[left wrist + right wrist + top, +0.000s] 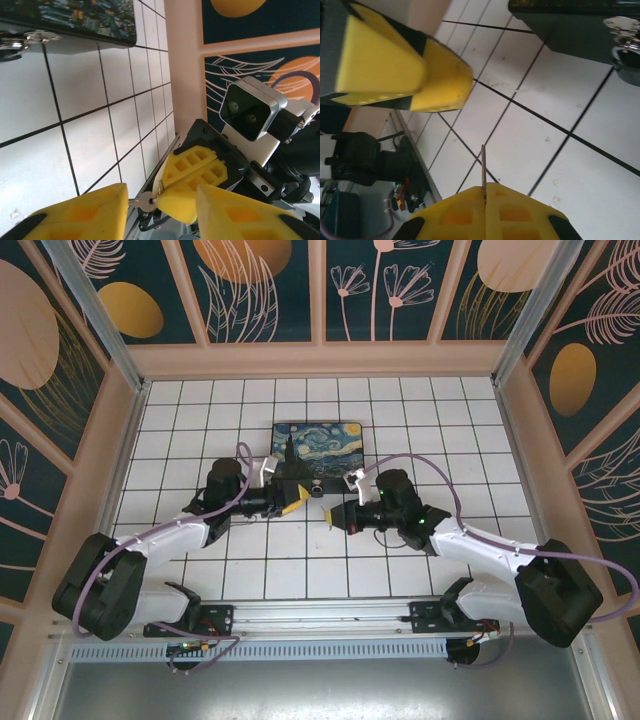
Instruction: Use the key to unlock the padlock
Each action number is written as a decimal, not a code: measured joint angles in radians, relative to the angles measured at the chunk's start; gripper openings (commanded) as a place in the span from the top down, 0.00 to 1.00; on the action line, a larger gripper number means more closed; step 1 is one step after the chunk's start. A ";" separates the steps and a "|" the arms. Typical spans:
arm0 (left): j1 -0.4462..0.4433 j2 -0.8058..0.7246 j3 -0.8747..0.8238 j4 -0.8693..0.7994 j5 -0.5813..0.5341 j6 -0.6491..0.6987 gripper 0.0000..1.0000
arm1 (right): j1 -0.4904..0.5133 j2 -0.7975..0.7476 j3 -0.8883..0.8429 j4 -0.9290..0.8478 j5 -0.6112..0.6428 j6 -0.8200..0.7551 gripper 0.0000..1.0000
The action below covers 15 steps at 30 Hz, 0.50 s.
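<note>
The right claw is pinching the key by its bow, pads pressed together, with the thin blade sticking out past the tips. The left claw is facing it just across the gap, fingers spread and gripping nothing. The padlock is hanging from the hasp on the front of the Starry Night box, a little beyond both claws.

The main risk seems to be the hanging lock. With only the hasp holding it, a key pushed at the keyhole is likely just swinging or tilting it against the box. The open claw probably needs to be clamping the body first.

The key itself is also looking vulnerable: the soft yellow pads are gripping only a narrow strip, so any sideways contact could be twisting it in the grip or popping it out. The claws are working nose to nose, so a careless approach risks a collision.
</note>
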 measured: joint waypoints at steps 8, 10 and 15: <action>-0.028 0.037 0.061 0.012 0.019 0.057 0.63 | 0.000 0.000 -0.002 0.053 -0.068 0.042 0.98; -0.044 0.037 0.076 0.013 0.020 0.072 0.63 | 0.000 0.000 -0.002 0.058 -0.068 0.047 0.98; -0.072 0.037 0.078 -0.007 0.019 0.103 0.64 | 0.002 0.000 -0.002 0.063 -0.068 0.053 0.98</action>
